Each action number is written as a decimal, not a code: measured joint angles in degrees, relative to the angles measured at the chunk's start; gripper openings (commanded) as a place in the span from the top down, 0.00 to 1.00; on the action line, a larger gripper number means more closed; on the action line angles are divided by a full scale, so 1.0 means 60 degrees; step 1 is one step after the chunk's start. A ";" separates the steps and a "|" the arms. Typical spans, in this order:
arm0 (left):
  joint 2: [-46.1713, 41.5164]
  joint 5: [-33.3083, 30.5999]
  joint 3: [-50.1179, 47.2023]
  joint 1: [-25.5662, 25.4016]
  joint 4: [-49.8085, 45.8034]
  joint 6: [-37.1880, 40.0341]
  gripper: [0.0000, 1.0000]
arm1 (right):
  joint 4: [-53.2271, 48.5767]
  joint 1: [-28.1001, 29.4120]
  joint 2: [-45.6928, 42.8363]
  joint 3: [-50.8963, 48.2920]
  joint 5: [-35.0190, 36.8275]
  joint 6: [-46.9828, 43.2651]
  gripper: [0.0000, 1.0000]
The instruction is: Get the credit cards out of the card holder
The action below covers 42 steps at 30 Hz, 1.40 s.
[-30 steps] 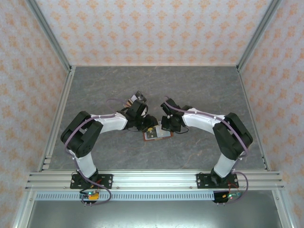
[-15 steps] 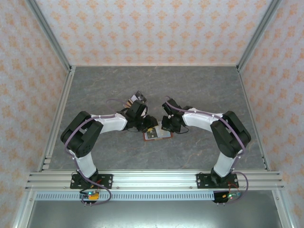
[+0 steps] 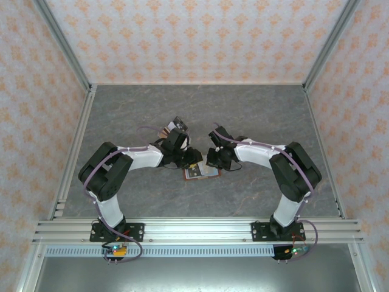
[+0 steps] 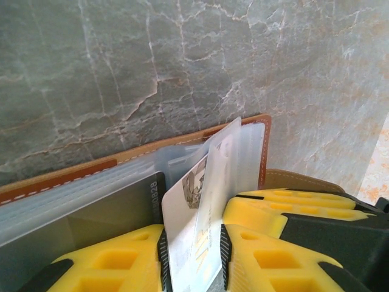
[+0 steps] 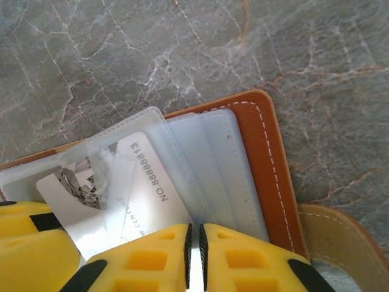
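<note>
The reddish-brown card holder [image 3: 201, 173] lies open on the grey table between both arms. My left gripper [image 4: 192, 243] is open by a narrow gap. Its yellow fingers straddle a white card [image 4: 182, 201] and the clear sleeve [image 4: 243, 158] round it, both raised at a slant. A dark grey card [image 4: 109, 213] stays in a flat sleeve beside them. In the right wrist view the same white card [image 5: 146, 188] shows its printed number. My right gripper [image 5: 194, 234] is slightly open, at a thin edge of the holder's pale sleeves [image 5: 213, 158]. The left finger [image 5: 30, 243] shows at that view's lower left.
A few tan, black and white cards lie just behind the left arm. The holder's tan closing strap [image 5: 346, 243] lies off its right edge. Aluminium posts and patterned walls enclose the table; grey marble surface [image 3: 200, 109] extends behind the arms.
The left jaws have narrowed a little around the card. The right arm has shifted slightly; the card holder stays in place.
</note>
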 measured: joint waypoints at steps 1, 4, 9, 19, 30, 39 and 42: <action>0.0000 0.0007 -0.0025 0.0007 0.0055 0.0000 0.72 | 0.0015 0.0000 0.0000 -0.0007 -0.0022 0.0000 0.85; 0.0000 0.0033 -0.0098 0.0015 0.0109 0.0000 0.75 | 0.0055 0.0000 0.0000 -0.0022 -0.0029 0.0000 0.85; 0.0000 0.0029 -0.0149 0.0018 0.0106 0.0076 0.85 | 0.0120 0.0000 -0.0007 -0.0062 -0.0033 0.0000 0.85; -0.0157 -0.0113 -0.0149 0.0087 -0.0280 0.0645 1.00 | 0.0178 0.0000 -0.0044 -0.0131 0.0044 0.0000 0.85; -0.1971 -0.0856 -0.0146 0.0630 -0.2612 0.2025 1.00 | 0.0382 -0.0066 -0.0324 -0.0415 0.0080 0.0036 0.83; -0.3909 -0.0816 0.0000 0.1756 -0.3971 0.2830 1.00 | 0.0951 -0.0342 -0.1698 -0.0328 -0.0696 0.0004 0.40; -0.4160 -0.0364 0.0237 0.2262 -0.3963 0.2823 1.00 | 0.1690 -0.0466 -0.1665 -0.0109 -0.1453 0.0240 0.32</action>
